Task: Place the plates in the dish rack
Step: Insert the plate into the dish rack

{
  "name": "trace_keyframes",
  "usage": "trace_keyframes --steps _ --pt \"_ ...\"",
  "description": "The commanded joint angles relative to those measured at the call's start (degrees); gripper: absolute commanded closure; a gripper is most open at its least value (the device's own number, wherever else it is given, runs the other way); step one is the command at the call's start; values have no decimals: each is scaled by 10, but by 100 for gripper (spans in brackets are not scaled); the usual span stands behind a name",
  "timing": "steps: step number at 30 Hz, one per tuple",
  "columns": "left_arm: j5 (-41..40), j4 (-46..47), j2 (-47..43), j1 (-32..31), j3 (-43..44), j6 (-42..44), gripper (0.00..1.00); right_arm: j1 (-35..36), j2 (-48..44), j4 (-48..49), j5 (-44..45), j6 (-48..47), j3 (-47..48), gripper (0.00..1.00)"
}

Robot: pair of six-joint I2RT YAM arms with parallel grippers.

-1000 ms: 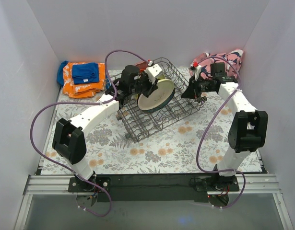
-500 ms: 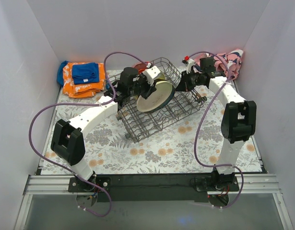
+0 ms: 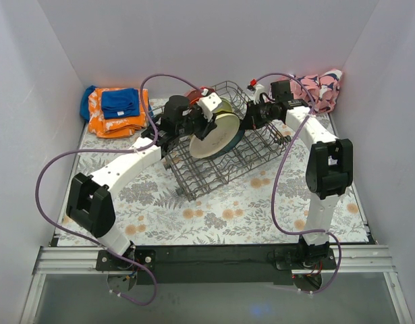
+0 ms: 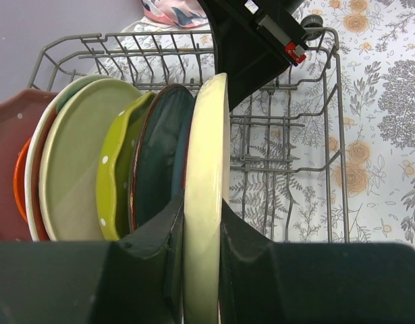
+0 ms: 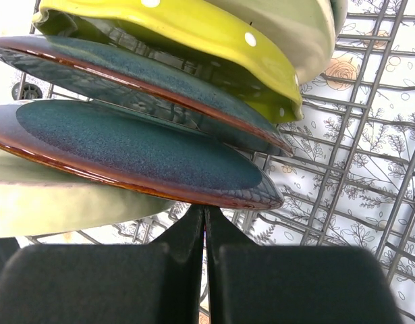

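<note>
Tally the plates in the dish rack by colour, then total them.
dark red dotted plate: 1
orange plate: 1
pale green plate: 1
lime dotted plate: 1
dark teal plates: 2
cream plate: 1
Total: 7 clearly visible; a pale rim behind the pale green plate may be another.

- My white left arm point(image 3: 129, 162) stretches forward toward centre; my black two-finger left gripper point(image 4: 202, 226) pinches the rim of a cream round plate point(image 4: 208, 135).
- My white right arm point(image 3: 316, 135) folds inward; my black right gripper point(image 5: 204, 221) has its fingers pressed together.
</note>
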Motion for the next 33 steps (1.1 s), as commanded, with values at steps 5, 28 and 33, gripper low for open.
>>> trace_keyframes --steps 5,28,33 --pt "34 46 -88 3 -3 -11 100 17 4 37 5 7 27 98" --pt "10 68 -109 -35 -54 -42 100 24 -62 52 3 -9 -36 97" --pt "-6 87 -92 -39 -54 -42 100 23 -74 54 0 -13 -46 97"
